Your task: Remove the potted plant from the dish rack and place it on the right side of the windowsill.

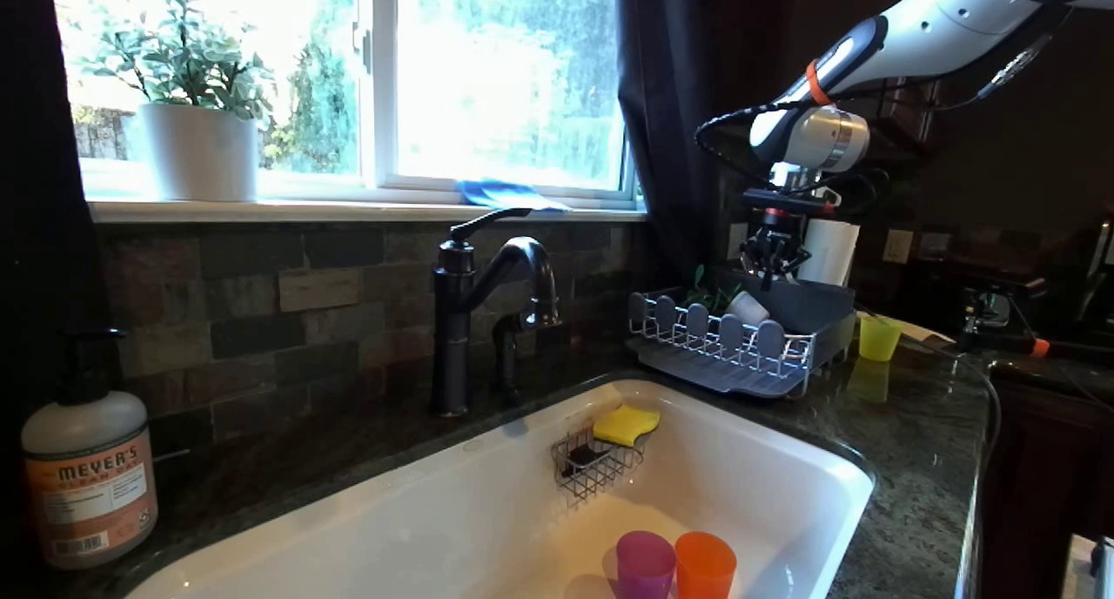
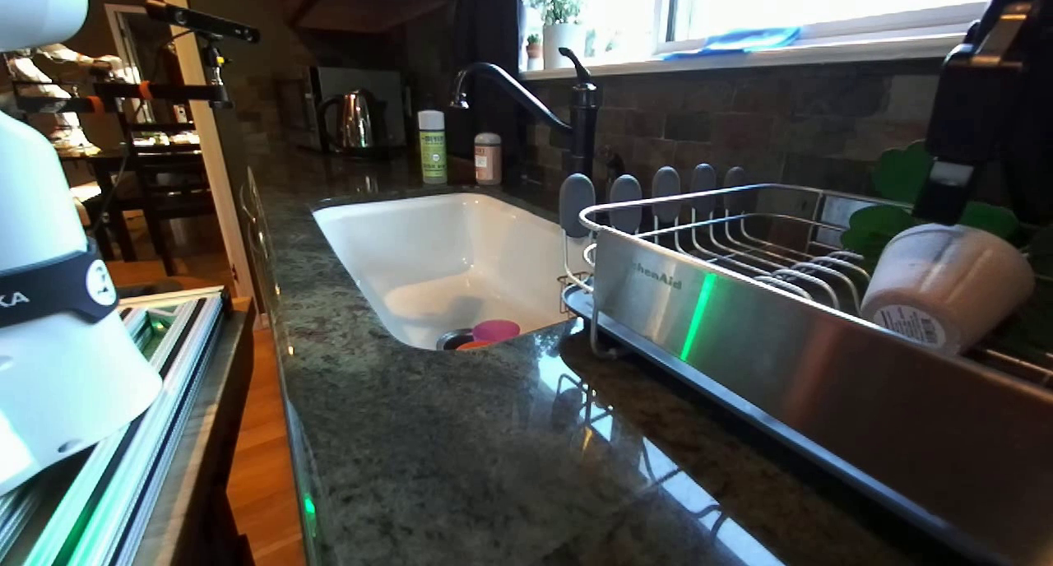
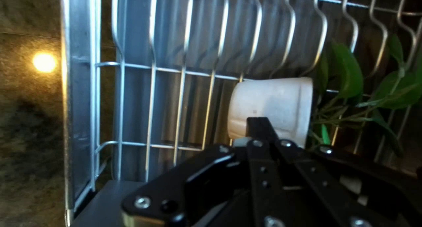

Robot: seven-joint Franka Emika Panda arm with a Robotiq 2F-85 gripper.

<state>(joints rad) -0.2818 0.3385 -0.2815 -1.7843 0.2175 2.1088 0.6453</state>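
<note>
Five grey rounded tabs (image 1: 697,321) are lined up along the edge of the dish rack (image 1: 731,331) nearest the sink (image 1: 348,529), and another side is closed off by a steel panel (image 2: 790,327). Just beside the rack, a yellow-green cup (image 1: 879,338) is seen in an exterior view. There, the tiled wall (image 1: 322,290) under the windowsill (image 1: 348,212) is partly covered by the faucet (image 1: 452,329). A blue sheet (image 1: 500,196) is laid on the right part of the windowsill, bordered there by a dark curtain (image 1: 666,103); the left part is occupied by a bushy plant (image 1: 190,72) in a white pot (image 1: 200,155). Between that pot and the sheet, a long stretch of windowsill is left in view. In the wrist view, several wires are left uncovered between the steel panel and the potted plant (image 3: 286,101), which is tipped onto its side inside the rack. Its base is pointed toward the panel, its rim and leaves the opposite way; the long axis is laid across the wires. The gripper (image 3: 260,126) is held above the potted plant, part of which is hidden by it; its fingertips are pressed together, and whether contact is made cannot be told.
</note>
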